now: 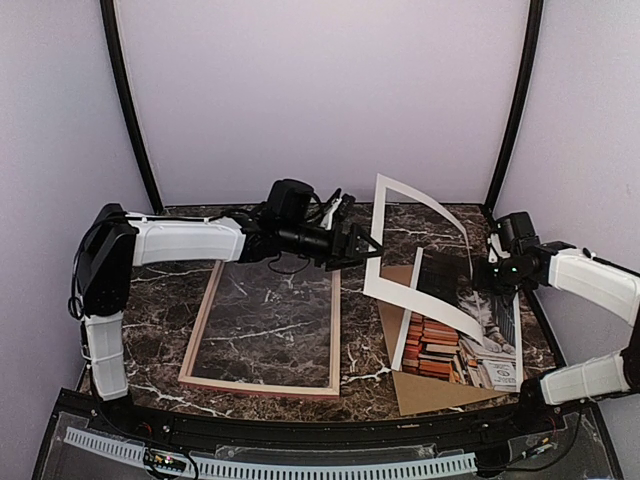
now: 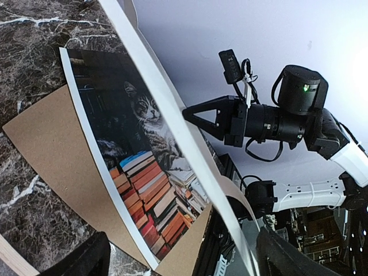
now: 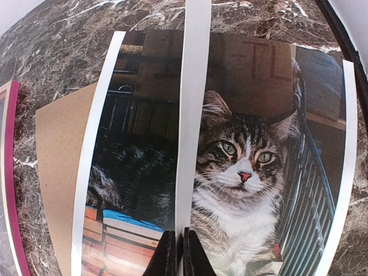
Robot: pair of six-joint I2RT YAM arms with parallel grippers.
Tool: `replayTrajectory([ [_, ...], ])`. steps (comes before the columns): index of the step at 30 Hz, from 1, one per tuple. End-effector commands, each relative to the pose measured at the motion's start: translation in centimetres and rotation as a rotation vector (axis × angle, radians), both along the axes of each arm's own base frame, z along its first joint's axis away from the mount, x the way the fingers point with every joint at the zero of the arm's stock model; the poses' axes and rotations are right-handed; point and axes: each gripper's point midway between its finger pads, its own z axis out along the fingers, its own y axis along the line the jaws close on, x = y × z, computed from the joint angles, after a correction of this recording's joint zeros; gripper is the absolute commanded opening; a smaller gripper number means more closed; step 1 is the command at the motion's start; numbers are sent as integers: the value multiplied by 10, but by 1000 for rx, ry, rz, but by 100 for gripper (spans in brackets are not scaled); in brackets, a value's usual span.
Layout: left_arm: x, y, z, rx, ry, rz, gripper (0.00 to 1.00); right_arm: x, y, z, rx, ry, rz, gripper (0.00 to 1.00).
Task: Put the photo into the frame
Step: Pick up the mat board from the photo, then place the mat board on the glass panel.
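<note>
Right tool (image 3: 178,241) clamped tight on the raised mat (image 3: 192,115), which hides part of the one photo (image 1: 440,348) lying on one board (image 1: 430,395), right of one frame (image 1: 260,387). Left tool (image 1: 365,245) gapes, empty.

White-shelled left arm (image 1: 185,240) and right arm (image 1: 600,285), black joints and cables, green wrist light (image 1: 512,268), black-fingered right tool (image 3: 179,236)

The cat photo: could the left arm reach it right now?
Probably yes. The right tool pinches the white mat and holds it raised, so the photo lies mostly bare on the brown board. The left tool is open nearby, though a mat strip hangs across the way.
</note>
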Motion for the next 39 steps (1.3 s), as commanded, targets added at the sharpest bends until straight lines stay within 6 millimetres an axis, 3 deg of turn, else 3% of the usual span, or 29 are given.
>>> replayTrajectory([
  [1, 9, -7, 24, -84, 20, -29, 88, 5, 5, 13, 2, -44, 0, 6],
  [8, 29, -7, 29, -108, 48, -6, 78, 4, 7, 11, -20, -43, 5, 6],
  [14, 37, -6, 22, -104, 68, 8, 61, 4, 8, 12, -29, -46, 9, 7],
  [19, 37, -9, 16, -113, 98, -7, 43, 4, 10, 13, -36, -50, 13, 7],
  [24, 38, -9, 14, -124, 114, -9, 3, 5, 12, 14, -40, -54, 17, 9],
  [28, 37, -5, 14, -118, 126, -4, 0, 6, 15, 18, -29, -57, 26, 15],
  [33, 27, 11, 13, -89, 159, 11, 0, 6, 26, 34, 29, -69, 55, 38],
  [34, 23, 18, 3, -68, 186, 15, 0, 6, 29, 40, 45, -78, 66, 43],
  [35, 19, 24, 9, -71, 185, 15, 0, 6, 34, 46, 69, -83, 81, 48],
  [36, 14, 33, -5, -44, 216, 19, 0, 6, 38, 53, 88, -91, 94, 52],
  [37, 9, 40, 5, -50, 207, 18, 0, 6, 40, 58, 100, -98, 103, 54],
  [38, 4, 53, -11, -16, 239, 26, 0, 6, 42, 62, 108, -101, 110, 55],
  [39, -3, 63, -1, -15, 235, 27, 0, 7, 43, 66, 112, -105, 114, 57],
])
